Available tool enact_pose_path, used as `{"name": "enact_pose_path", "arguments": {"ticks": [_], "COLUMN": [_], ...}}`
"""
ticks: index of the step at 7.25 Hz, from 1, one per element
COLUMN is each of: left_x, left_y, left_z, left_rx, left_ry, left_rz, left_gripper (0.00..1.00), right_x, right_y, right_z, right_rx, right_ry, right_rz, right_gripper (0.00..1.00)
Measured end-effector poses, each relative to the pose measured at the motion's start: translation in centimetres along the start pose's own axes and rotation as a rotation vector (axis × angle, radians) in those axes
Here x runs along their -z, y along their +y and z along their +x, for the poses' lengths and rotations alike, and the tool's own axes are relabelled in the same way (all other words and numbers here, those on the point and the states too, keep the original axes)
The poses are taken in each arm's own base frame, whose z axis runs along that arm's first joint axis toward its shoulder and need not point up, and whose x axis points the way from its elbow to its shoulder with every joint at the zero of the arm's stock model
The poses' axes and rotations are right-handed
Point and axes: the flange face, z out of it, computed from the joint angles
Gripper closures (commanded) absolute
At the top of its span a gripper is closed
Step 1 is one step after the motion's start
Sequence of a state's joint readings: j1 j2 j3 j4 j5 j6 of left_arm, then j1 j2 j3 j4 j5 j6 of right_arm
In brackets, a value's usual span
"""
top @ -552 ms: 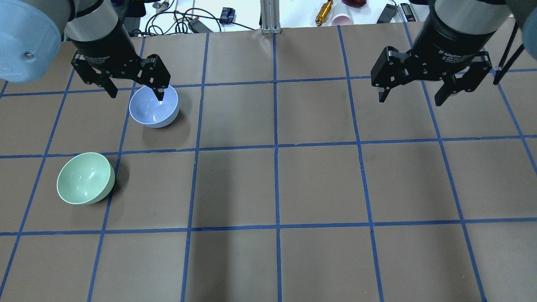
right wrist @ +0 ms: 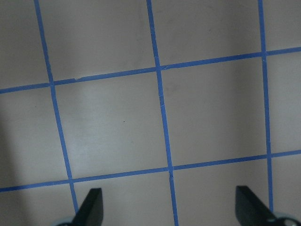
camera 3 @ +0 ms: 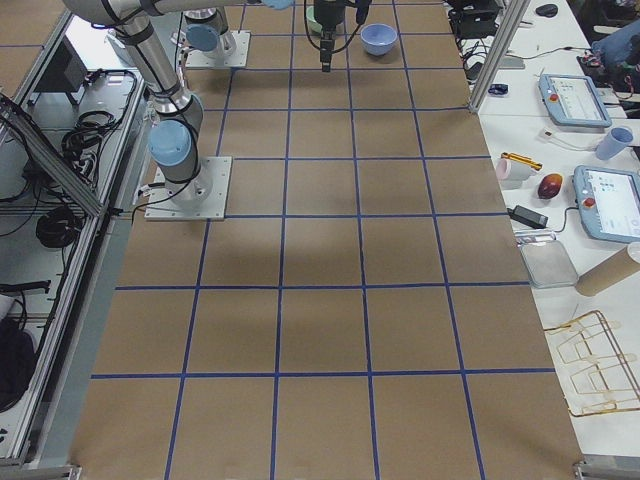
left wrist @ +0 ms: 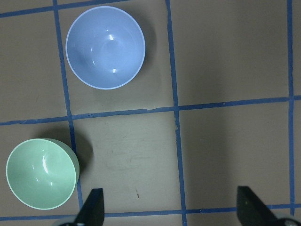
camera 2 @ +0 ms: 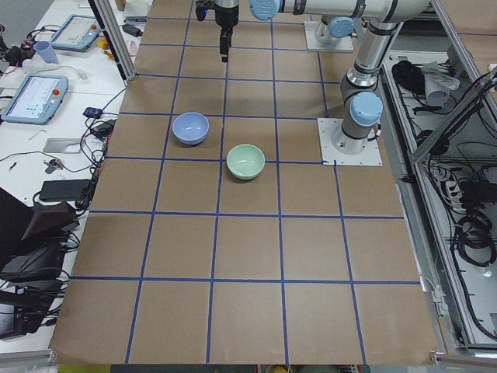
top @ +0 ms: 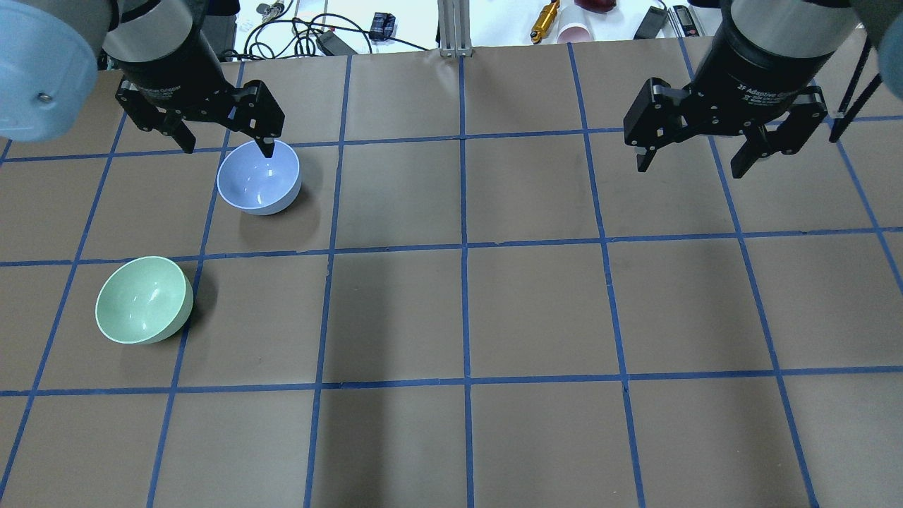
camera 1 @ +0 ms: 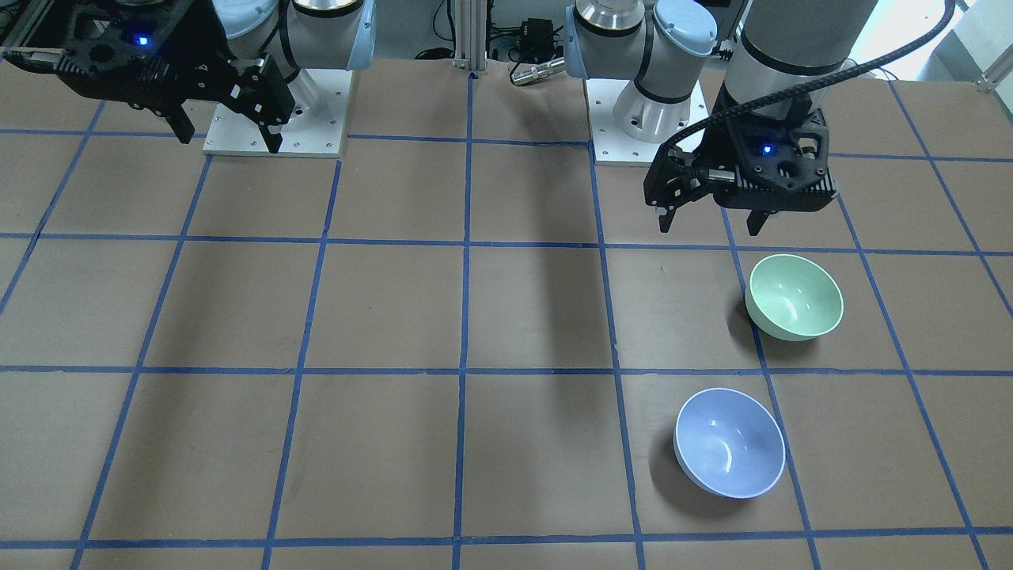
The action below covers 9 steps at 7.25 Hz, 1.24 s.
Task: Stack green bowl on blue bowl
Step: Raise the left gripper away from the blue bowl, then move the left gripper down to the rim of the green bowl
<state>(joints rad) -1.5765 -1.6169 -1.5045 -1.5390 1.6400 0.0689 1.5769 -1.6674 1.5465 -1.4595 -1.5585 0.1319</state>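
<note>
- Green bowl (top: pixel 144 300): upright on the table (top: pixel 536 310), on the robot's left side.
- Blue bowl (top: pixel 258 176): upright, near the green bowl but not touching it, farther from the robot.
- Left end effector (top: pixel 227 149): released, fingers spread wide, raised near the bowls, touching neither.
- Right end effector (top: pixel 689 171): released, holding nothing, well apart from both bowls.

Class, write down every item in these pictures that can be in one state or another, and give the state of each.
Green bowl: upright, empty, not gripped, not yet stacked.
Blue bowl: upright, empty, nothing set in it.
Left gripper: open, holding nothing.
Right gripper: open, holding nothing.
</note>
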Motion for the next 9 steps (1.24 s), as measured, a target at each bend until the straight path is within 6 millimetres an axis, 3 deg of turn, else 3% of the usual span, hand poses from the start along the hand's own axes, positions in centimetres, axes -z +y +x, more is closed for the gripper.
{"name": "enact_pose_path", "arguments": {"ticks": [6, 7, 9], "left_x": [-0.5, -0.8, -2.6], "left_y": [0.0, -0.3, -0.6], "left_z": [-1.4, -3.5, -10.4], "left_rx": [0.027, 0.056, 0.083], "left_ry": [0.000, 0.022, 0.078], "left_rz": [-0.015, -0.021, -0.044], "left_gripper": [0.00, 0.00, 0.00], "right_x": [0.0, 0.0, 0.0], "right_y": [0.0, 0.0, 0.0], "right_z": [0.0, 0.0, 0.0], "right_rx": [0.000, 0.000, 0.000], "right_ry": [0.000, 0.000, 0.000], "right_rz": [0.000, 0.000, 0.000], "right_gripper": [0.00, 0.00, 0.00]}}
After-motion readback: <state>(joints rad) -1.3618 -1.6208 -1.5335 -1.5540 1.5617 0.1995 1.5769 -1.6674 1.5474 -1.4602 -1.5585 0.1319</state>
